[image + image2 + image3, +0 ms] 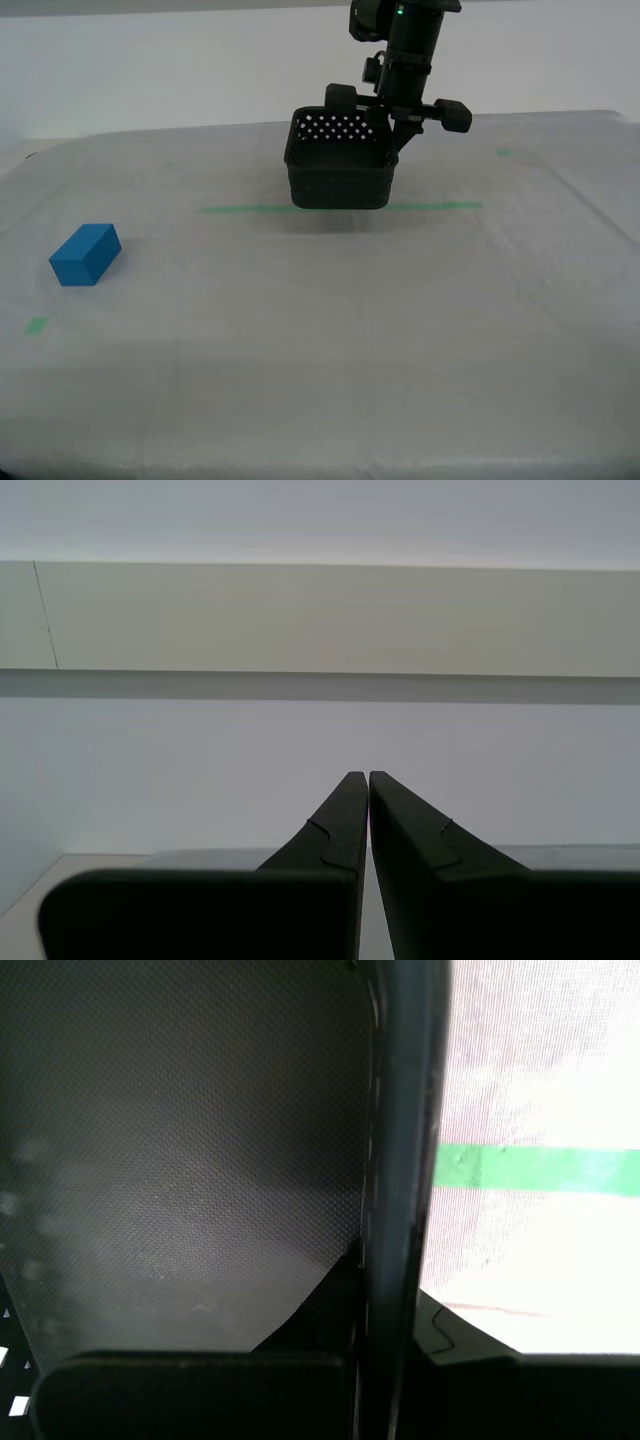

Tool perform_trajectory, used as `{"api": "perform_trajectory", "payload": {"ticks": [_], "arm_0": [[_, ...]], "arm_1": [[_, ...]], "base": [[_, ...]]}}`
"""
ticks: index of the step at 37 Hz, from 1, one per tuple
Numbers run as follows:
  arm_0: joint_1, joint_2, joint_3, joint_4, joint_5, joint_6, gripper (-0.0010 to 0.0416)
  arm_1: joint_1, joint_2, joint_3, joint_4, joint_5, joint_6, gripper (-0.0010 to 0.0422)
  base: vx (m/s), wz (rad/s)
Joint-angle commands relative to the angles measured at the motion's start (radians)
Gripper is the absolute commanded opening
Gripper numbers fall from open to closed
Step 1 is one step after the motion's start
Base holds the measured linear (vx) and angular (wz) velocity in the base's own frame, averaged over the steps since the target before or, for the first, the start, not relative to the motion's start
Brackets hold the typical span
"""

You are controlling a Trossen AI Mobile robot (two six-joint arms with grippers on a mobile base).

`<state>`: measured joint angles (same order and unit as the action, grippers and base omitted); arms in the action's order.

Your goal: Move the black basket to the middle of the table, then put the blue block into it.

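Fingers (330, 1310) of my first gripper (392, 140) clamped on black basket (338, 180) wall, apparently lifted, my second gripper (362, 790) fingers together.

A pale grey-white table (330, 340) carries a blue block (86, 254) near its edge at the exterior view's left, a thin green tape line (240, 209) (farther back) and small green marks (36, 325).

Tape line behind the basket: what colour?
Green tape line; clearest in the exterior view, running behind the black basket.
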<state>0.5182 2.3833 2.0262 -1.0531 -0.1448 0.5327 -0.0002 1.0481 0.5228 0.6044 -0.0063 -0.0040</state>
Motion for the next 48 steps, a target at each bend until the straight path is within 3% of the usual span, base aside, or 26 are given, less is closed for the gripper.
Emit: {"api": "perform_trajectory", "payload": {"ticks": [1,15,24,48], "arm_0": [[0.0,0.0,-0.021,0.013,0.008,0.01,-0.0001],[-0.004,0.0,-0.13,0.124,0.01,0.008,-0.0001],[-0.014,0.0,-0.163,0.151,0.027,-0.024,0.0],[-0.022,0.0,-0.163,0.156,0.046,-0.026,0.0003]], "arm_1": [[0.0,0.0,0.0,0.003,-0.001,0.002,0.0],[0.0,0.0,0.0,0.003,-0.001,0.002,0.0],[0.0,0.0,0.001,0.003,-0.001,0.002,0.0],[0.0,0.0,0.0,0.003,-0.001,0.001,0.0]], "base": [[0.0,0.0],[0.0,0.0],[0.0,0.0],[0.0,0.0]]}}
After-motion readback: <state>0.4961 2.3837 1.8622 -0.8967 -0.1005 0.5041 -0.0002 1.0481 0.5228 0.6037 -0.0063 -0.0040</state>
